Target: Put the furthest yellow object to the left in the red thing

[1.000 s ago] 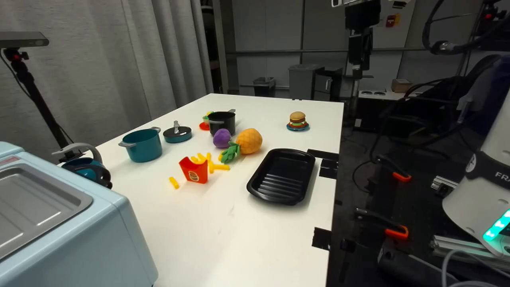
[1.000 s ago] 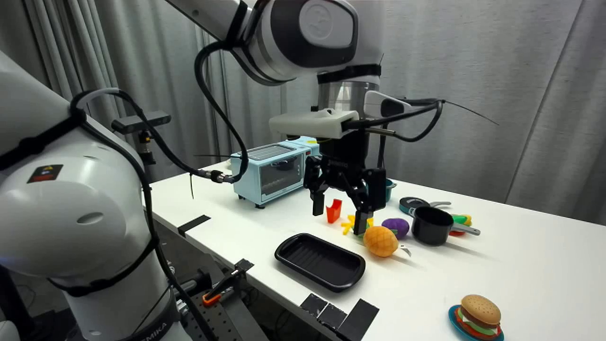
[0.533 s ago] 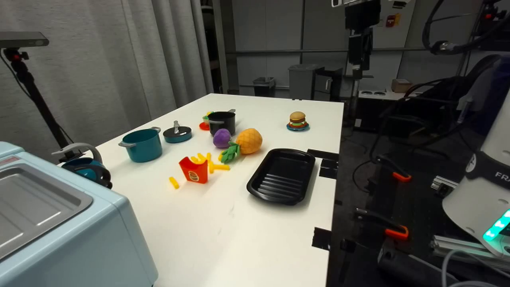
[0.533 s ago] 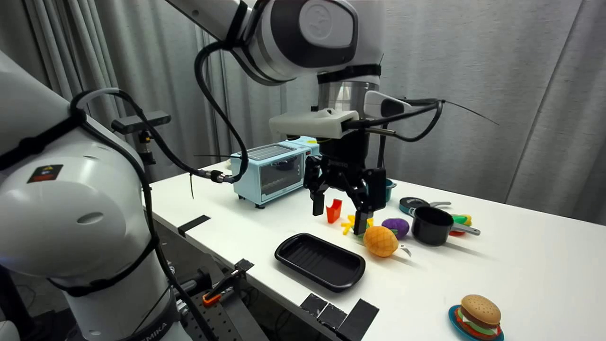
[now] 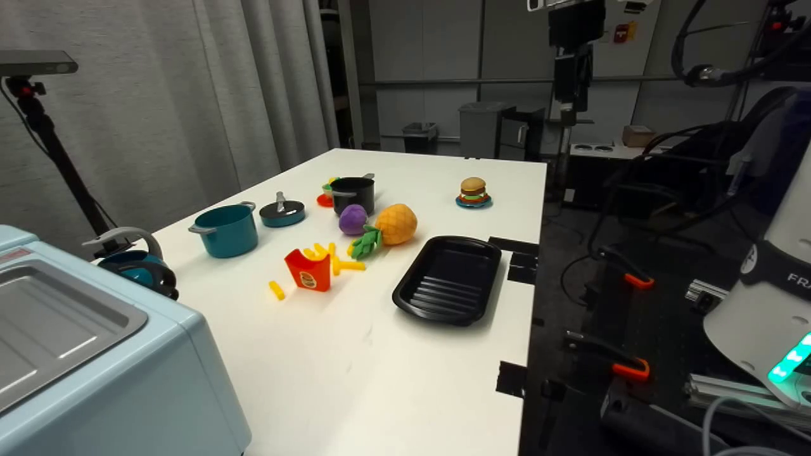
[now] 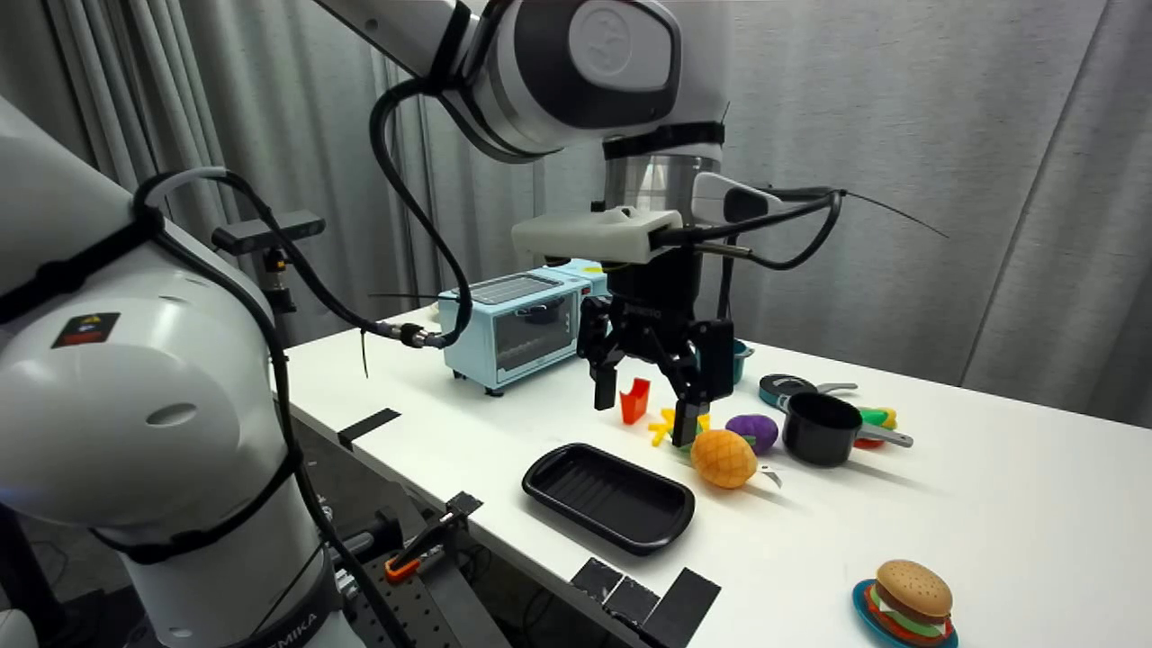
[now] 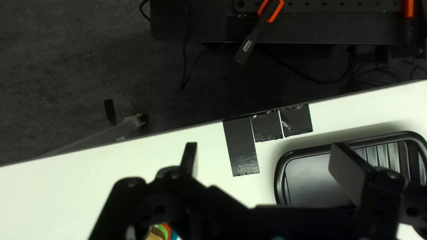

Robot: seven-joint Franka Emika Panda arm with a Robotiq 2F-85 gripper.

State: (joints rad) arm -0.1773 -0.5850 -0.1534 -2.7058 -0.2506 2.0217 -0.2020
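The red carton (image 5: pixel 308 271) stands on the white table, a little tilted; it also shows in an exterior view (image 6: pixel 635 400). A single yellow stick (image 5: pixel 276 290) lies alone to the left of the carton; I cannot make it out in the other views. Several yellow sticks (image 5: pixel 348 265) lie in a loose cluster behind and right of the carton, also in an exterior view (image 6: pixel 664 427). My gripper (image 6: pixel 645 407) is open and empty, held high above the table. In the wrist view the open fingers (image 7: pixel 263 160) frame bare table and part of the black tray. Carton and sticks are out of the wrist view.
A black tray (image 5: pixel 448 278) lies near the table edge. A pineapple toy (image 5: pixel 396 225), purple toy (image 5: pixel 353 220), black pot (image 5: pixel 353 195), teal pot (image 5: pixel 228 231) and lid (image 5: pixel 282 214) stand behind. A burger (image 6: pixel 909 601) and a blue toaster oven (image 6: pixel 531 324) flank them.
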